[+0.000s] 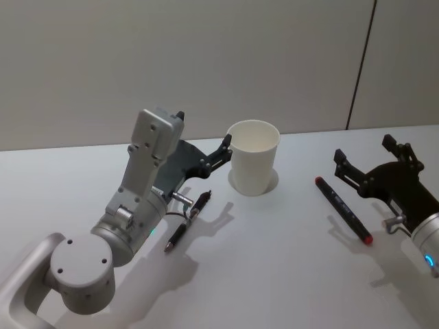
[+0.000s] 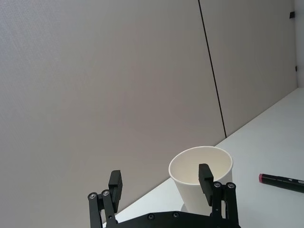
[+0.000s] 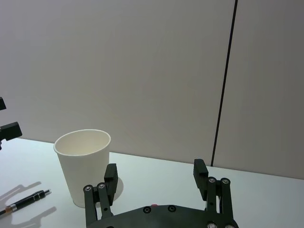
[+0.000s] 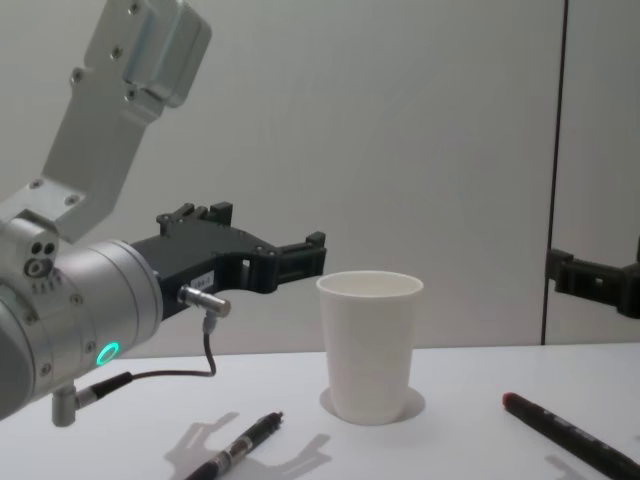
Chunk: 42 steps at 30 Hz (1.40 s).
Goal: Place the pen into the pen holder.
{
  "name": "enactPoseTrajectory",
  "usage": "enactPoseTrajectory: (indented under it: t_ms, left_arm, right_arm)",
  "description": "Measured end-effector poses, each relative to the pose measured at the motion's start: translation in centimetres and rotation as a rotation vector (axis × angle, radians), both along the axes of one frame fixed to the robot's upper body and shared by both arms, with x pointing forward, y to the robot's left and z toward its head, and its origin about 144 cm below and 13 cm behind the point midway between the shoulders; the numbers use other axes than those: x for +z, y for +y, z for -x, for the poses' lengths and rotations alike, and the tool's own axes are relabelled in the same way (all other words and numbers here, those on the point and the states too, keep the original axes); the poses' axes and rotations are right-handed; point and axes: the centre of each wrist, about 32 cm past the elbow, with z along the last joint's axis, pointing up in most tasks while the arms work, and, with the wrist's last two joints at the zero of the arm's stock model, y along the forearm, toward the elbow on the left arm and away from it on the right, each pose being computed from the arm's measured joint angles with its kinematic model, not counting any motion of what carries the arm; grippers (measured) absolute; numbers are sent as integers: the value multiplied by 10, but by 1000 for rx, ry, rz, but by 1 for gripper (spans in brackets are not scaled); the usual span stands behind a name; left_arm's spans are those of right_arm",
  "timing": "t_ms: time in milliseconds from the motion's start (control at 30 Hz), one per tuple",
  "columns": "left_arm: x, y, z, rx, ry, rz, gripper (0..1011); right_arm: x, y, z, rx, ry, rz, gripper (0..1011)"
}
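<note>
The plain white paper cup [image 1: 253, 161], tapered with a rolled rim, stands upright toward the back of the smooth white worktop [image 1: 274, 281]. The left claw [image 2: 160, 179], black and angular, is spread wide and empty just beside the cup's rim, on its left. A slim black pen [image 1: 186, 221] with metal bands lies flat by that arm. A thick black marker pen [image 1: 343, 210] with red ends lies right of the cup with bare worktop around it. The right claw [image 1: 367, 152] gapes empty nearby, on the marker's right.
</note>
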Motion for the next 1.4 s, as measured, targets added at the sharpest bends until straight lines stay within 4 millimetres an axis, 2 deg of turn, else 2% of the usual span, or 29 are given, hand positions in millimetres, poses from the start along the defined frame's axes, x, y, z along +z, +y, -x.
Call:
enactPoseTrajectory:
  t_ms: [1400]
  left_arm:
    - [0, 0, 0, 0, 0, 0, 1001]
  right_arm:
    - [0, 0, 0, -1, 2, 0, 1001]
